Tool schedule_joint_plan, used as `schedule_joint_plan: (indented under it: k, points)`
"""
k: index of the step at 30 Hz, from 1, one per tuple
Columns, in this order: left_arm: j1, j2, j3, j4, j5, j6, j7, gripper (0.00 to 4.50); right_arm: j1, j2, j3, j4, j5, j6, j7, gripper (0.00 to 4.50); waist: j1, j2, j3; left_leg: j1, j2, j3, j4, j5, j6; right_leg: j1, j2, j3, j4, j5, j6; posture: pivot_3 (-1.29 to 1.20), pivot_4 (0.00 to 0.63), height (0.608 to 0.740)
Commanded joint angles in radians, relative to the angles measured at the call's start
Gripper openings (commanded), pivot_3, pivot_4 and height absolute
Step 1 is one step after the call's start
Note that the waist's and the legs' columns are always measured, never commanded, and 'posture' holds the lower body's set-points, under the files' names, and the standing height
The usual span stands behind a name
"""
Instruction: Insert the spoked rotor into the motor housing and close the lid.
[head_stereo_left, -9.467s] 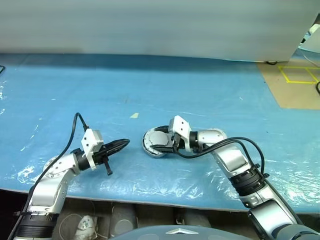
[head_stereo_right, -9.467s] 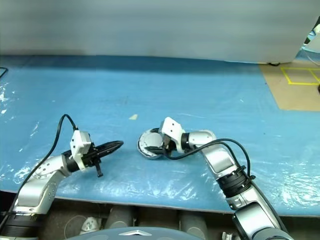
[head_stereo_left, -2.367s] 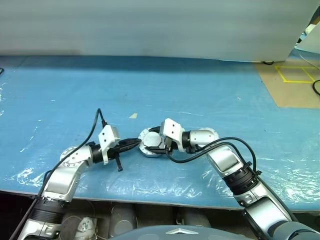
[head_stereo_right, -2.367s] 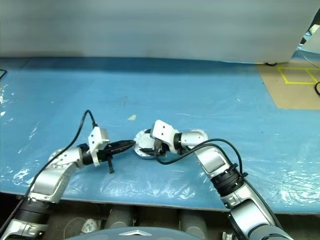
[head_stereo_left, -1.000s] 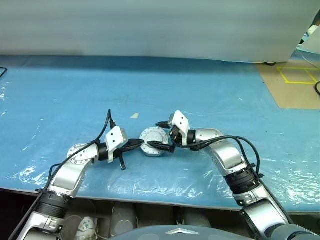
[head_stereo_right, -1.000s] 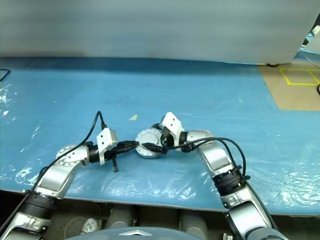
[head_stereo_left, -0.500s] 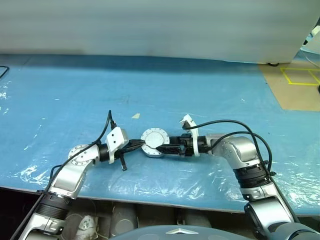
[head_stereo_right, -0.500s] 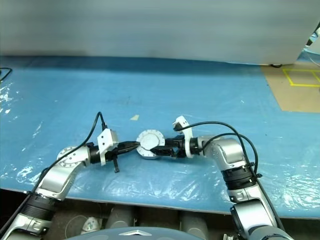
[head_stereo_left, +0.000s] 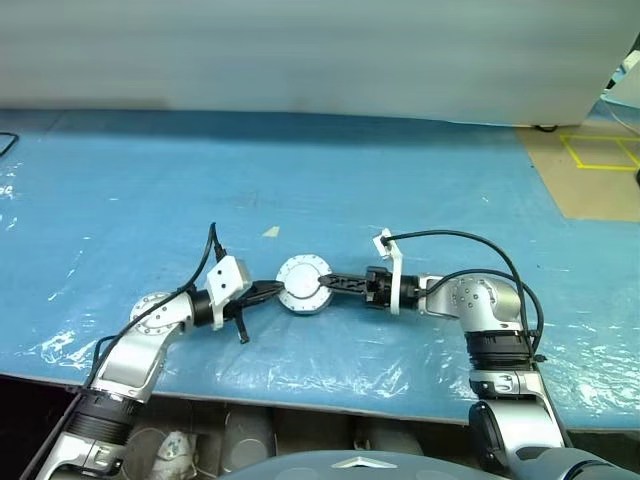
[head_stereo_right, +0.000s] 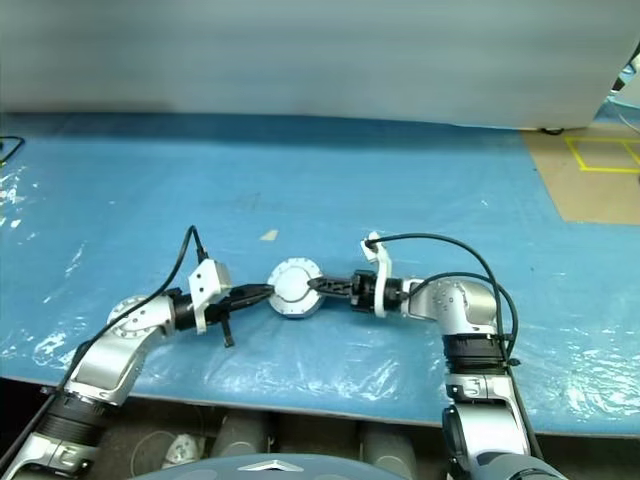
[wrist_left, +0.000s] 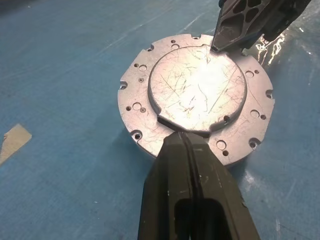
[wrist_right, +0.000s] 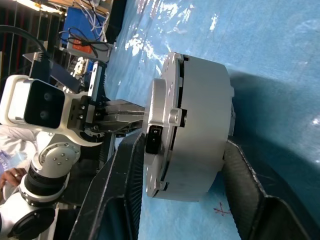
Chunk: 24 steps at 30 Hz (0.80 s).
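The motor housing (head_stereo_left: 303, 285) sits on the blue table, seen side-on as a short silver drum (wrist_right: 200, 115) in the right wrist view. The lid (wrist_left: 197, 92) lies on top of it, plain scratched silver face up. The spoked rotor is hidden. My left gripper (head_stereo_left: 277, 288) is shut with nothing in it, its tips (wrist_left: 185, 135) touching the housing's left edge. From the right, my right gripper (head_stereo_left: 330, 284) has closed over the housing's near edge. One of its fingers (wrist_right: 125, 190) is on the lid and the other is low against the drum's base.
Blue plastic sheeting (head_stereo_left: 420, 200) covers the table. A small scrap of tape (head_stereo_left: 269, 231) lies just behind the housing. A brown board with yellow tape lines (head_stereo_left: 590, 165) sits at the back right. The table's front edge (head_stereo_left: 330, 400) runs close below both arms.
My right wrist has rolled and swung out, so the gripper now reaches in level from the right. Its fingers have narrowed onto the housing. The left gripper has moved in and down to the housing.
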<state>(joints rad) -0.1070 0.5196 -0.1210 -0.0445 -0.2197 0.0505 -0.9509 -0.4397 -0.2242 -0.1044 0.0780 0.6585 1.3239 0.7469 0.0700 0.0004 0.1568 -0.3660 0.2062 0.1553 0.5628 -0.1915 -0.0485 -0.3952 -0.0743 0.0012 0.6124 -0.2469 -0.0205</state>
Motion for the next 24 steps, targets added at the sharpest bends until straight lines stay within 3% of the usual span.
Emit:
schedule_joint_plan:
  k: [1,12,15,24]
  points:
    - [0.005,-0.010,-0.027,0.003,0.013,0.007,0.006,0.00,0.017,0.010,0.036,-0.015,0.017,0.030,-0.026,1.74,0.000,0.000,0.000,0.001,0.000,0.000,0.000,0.000,0.000,0.000,0.000,0.000,0.000,0.000,0.000,0.00,0.150,0.740]
    - [-0.006,-0.017,-0.024,0.018,0.019,-0.009,0.011,0.00,0.014,-0.016,0.016,-0.010,0.090,0.095,-0.025,1.73,0.000,0.001,0.000,0.000,0.000,0.000,-0.001,0.000,0.000,0.000,0.000,0.000,-0.002,0.000,0.000,0.00,0.150,0.740]
    - [-0.008,-0.023,-0.023,0.022,0.022,-0.015,0.015,0.00,0.001,-0.008,-0.014,0.003,0.113,0.118,-0.031,1.21,0.000,0.001,0.000,-0.001,0.000,0.000,-0.001,0.000,0.000,-0.001,0.000,0.000,-0.002,0.000,0.000,0.00,0.150,0.740]
    - [-0.007,-0.047,0.013,0.017,-0.012,-0.006,0.051,0.00,0.003,-0.018,0.033,0.000,0.092,0.074,-0.033,1.21,0.000,0.001,0.000,-0.002,0.000,0.001,-0.001,0.000,0.000,-0.001,0.000,0.000,-0.002,0.000,0.000,0.00,0.150,0.740]
